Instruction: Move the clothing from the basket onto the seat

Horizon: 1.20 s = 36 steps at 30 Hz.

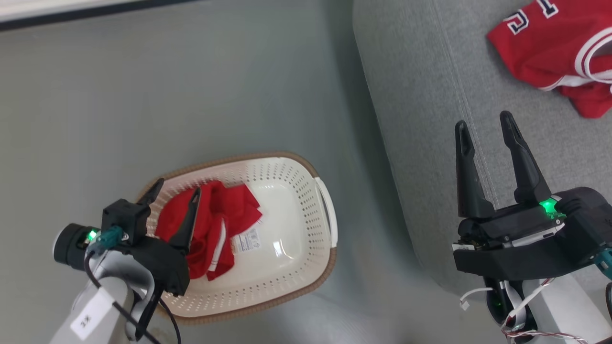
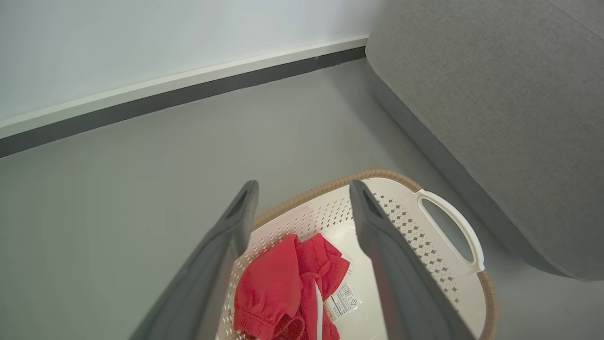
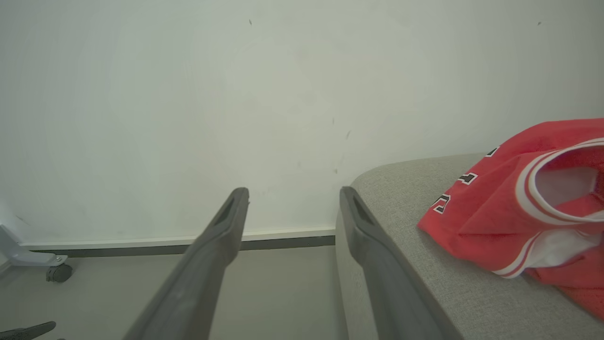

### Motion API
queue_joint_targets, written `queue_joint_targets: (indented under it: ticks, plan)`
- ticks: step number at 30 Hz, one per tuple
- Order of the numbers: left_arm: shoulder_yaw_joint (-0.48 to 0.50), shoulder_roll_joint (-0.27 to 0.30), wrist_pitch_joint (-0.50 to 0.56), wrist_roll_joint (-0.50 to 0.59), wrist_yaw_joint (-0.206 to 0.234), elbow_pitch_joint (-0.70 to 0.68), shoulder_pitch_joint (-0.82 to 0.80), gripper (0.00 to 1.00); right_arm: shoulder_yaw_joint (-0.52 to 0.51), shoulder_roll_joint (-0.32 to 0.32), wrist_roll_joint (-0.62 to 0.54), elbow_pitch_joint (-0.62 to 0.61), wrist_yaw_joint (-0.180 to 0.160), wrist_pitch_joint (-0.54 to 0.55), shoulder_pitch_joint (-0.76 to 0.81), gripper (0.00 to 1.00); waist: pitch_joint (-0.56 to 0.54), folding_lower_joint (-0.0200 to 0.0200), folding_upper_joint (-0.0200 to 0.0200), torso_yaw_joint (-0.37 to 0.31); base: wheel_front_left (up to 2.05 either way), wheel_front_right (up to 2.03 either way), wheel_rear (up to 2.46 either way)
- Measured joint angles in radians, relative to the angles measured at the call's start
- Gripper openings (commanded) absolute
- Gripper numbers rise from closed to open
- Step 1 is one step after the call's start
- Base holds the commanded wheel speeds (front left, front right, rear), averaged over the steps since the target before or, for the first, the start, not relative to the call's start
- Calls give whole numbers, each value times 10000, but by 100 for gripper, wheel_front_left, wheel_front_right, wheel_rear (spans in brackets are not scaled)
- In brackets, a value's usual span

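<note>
A crumpled red garment (image 1: pixel 215 224) with a white stripe and a label lies in the left half of the cream basket (image 1: pixel 296 224) on the floor. My left gripper (image 1: pixel 178 190) hovers open over the basket's left rim, above that garment (image 2: pixel 283 288), holding nothing; the basket (image 2: pixel 424 226) shows beyond its fingers. A red jersey (image 1: pixel 554 48) with dark lettering and white trim lies on the grey seat (image 1: pixel 430 95) at the upper right. My right gripper (image 1: pixel 484 120) stands open and empty over the seat's front part, left of and nearer than the jersey (image 3: pixel 514 208) on the seat (image 3: pixel 424 278).
Grey floor surrounds the basket, with a white wall and dark baseboard (image 2: pixel 188 94) beyond. The seat's rounded edge (image 1: pixel 382 143) runs close to the basket's right handle (image 1: pixel 327 205). A castor wheel on a bracket (image 3: pixel 56 271) stands by the wall.
</note>
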Motion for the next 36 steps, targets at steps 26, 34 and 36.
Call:
queue_joint_targets:
  ticks: [26,34,36]
  plan:
    - [-299,399,1321,792,50,3279,-2431,100,276,1344,-389,395,384,-2,-1139,100,3127,-2,1,-1643,0,0,0]
    - [-453,495,1674,1310,575,4117,-2934,100,293,1578,-468,640,514,-2,-1336,100,3496,-2,0,-2000,0,0,0]
    - [-504,476,1764,1396,729,4335,-3059,100,267,1588,-468,744,556,-2,-1336,100,3536,-3,0,-2062,0,0,0]
